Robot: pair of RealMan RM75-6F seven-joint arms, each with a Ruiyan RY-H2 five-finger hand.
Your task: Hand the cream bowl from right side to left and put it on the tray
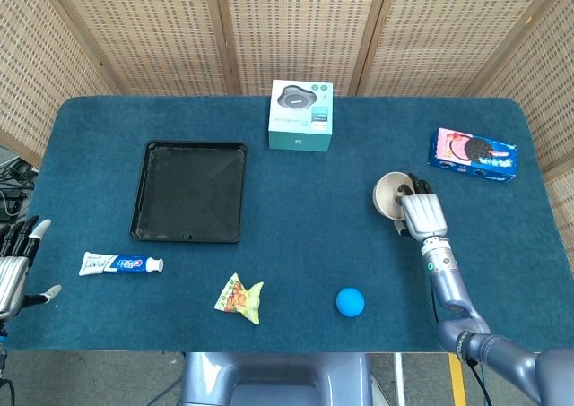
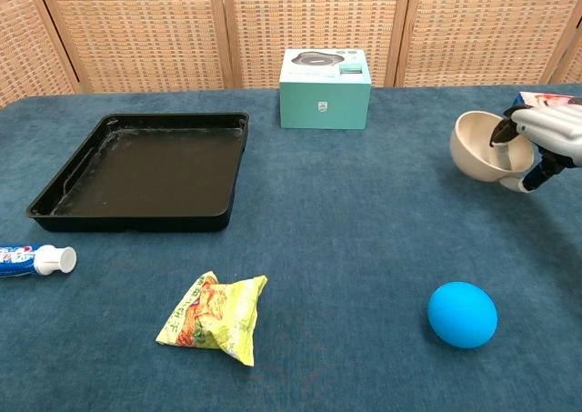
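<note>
Chest view shows my right hand (image 2: 546,139) gripping the rim of the round cream bowl (image 2: 482,148), tilted just off the blue cloth at far right, so next I carry it toward my spread, empty left hand (image 1: 13,267) and the black rectangular tray (image 2: 145,166).

The toothpaste tube (image 2: 35,260) is cut by the chest view's left edge.
</note>
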